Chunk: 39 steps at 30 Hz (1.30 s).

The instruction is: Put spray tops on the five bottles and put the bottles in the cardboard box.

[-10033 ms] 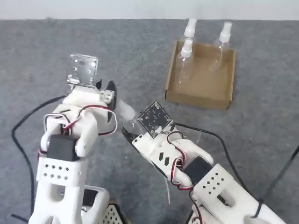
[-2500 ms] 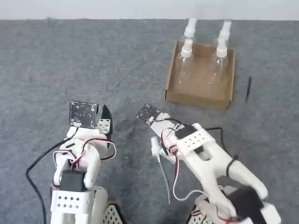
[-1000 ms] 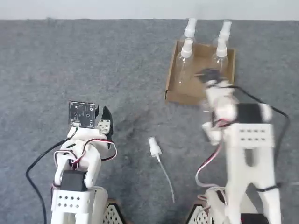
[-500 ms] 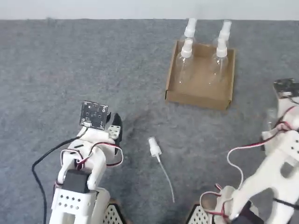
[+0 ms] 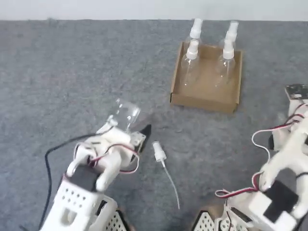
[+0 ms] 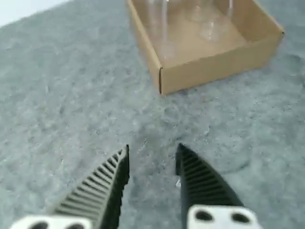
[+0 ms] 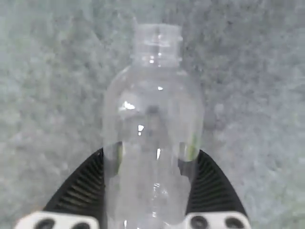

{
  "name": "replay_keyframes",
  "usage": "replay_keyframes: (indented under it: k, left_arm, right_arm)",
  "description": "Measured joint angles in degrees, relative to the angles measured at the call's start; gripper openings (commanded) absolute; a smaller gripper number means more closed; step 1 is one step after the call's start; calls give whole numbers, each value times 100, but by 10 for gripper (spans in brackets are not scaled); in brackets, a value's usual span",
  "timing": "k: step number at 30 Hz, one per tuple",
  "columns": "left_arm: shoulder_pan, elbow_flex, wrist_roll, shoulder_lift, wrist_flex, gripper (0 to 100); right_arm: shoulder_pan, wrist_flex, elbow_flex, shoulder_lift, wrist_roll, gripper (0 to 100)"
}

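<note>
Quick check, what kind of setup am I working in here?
Probably a robotics test bench: grey felt-like table cover, white left arm and right arm, cardboard box holding spray bottles.

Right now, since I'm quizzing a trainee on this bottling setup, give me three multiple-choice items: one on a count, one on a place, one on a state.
1. How many spray-topped bottles stand in the cardboard box? A two; B four; C five.
2. Where is the loose spray top? A on the grey carpet, close to the left tool; B screwed onto a bottle; C on a shelf.
3. The clear bottle in the right tool is: A capped; B lying free; C uncapped and gripped.

Answers: 1 B, four white tops show at the box. 2 A, it lies on the carpet by the open, empty tool. 3 C, its threaded neck is bare and the tool is shut on its body.
</note>
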Motion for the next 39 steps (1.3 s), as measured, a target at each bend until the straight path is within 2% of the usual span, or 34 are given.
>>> replay_keyframes:
  k: [5,12,16,22,28,34,39]
  left_arm:
    - [44,-1196,220,1899,0,130]
    - [53,-2699,1090,4791,0,110]
    - [79,-3121,1670,5855,299,108]
    - [510,-3420,1864,6479,818,109]
    - [993,-3429,2435,6919,897,109]
    - [976,-3429,2453,7314,993,112]
    - [985,-3429,2092,7516,1037,111]
  right_arm:
    - [-237,-316,0,281,-211,57]
    - [-378,-369,0,475,-237,57]
    - [-378,-501,0,475,-237,57]
    - [-378,-527,0,475,-237,57]
    - [-378,-527,0,475,-237,57]
    - [-378,-527,0,475,-237,57]
    - [-378,-527,0,475,-237,57]
